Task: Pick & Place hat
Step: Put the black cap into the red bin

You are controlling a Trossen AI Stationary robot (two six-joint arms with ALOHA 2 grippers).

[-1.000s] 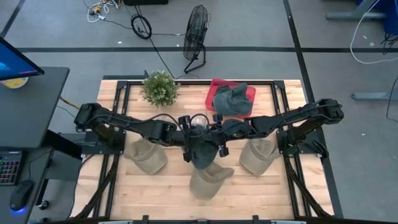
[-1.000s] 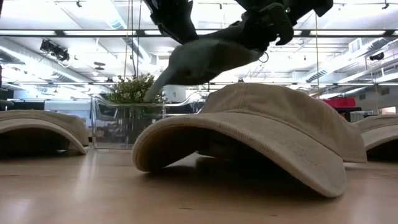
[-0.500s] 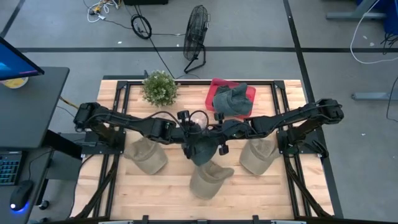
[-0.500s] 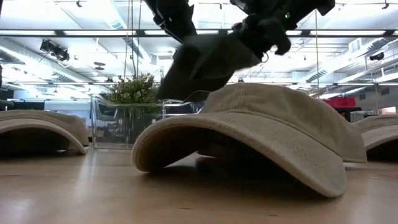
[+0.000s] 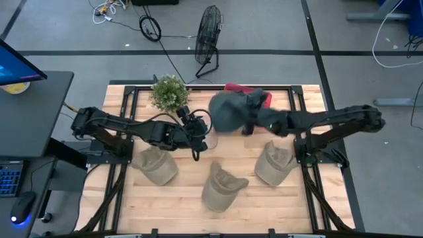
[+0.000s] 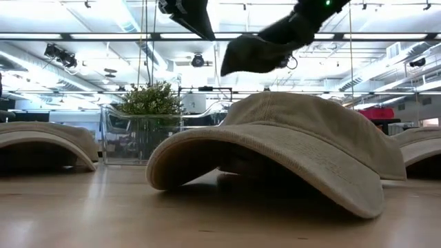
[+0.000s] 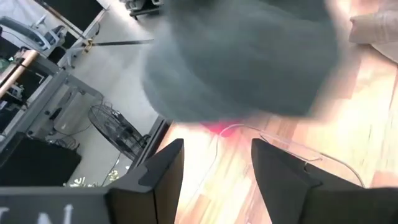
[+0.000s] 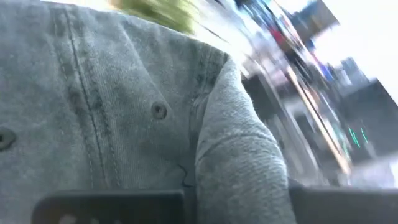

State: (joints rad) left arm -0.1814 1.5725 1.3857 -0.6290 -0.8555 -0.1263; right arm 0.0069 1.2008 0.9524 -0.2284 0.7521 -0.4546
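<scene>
A grey hat [image 5: 226, 111] hangs in the air over the table's far middle, partly over the red bin [image 5: 267, 99]. My right gripper [image 5: 251, 123] is shut on it; the low view shows gripper [image 6: 303, 19] and hat [image 6: 253, 55] high above the table. More grey cloth [image 5: 256, 99] shows in the bin. My left gripper [image 5: 198, 139] stands open left of the hat, touching nothing. In its wrist view the hat [image 7: 242, 56] is ahead of the parted fingers [image 7: 214, 155]. Three tan hats [image 5: 221, 186] [image 5: 155, 165] [image 5: 274, 165] lie brim-down on the table. My right gripper pinches a raised fold of the grey hat's cloth [image 8: 231, 155] between its two fingers, which come from the table's right, roughly level. The hat is lifted clear of the table and spreads from the fingers toward the table's left, sagging a little below them [image 6: 241, 62].
A potted plant [image 5: 170, 92] stands at the far left, and a clear container [image 6: 131, 134] sits near it. The nearest tan hat [image 6: 289, 148] fills the low view's middle. Bare wood [image 5: 185, 198] lies between the tan hats along the near edge.
The grey hat was between both grippers above the table's middle. My left gripper has let go of it and moved up and a little toward the far edge. My right gripper has carried the hat up and toward the far edge, to the red bin.
</scene>
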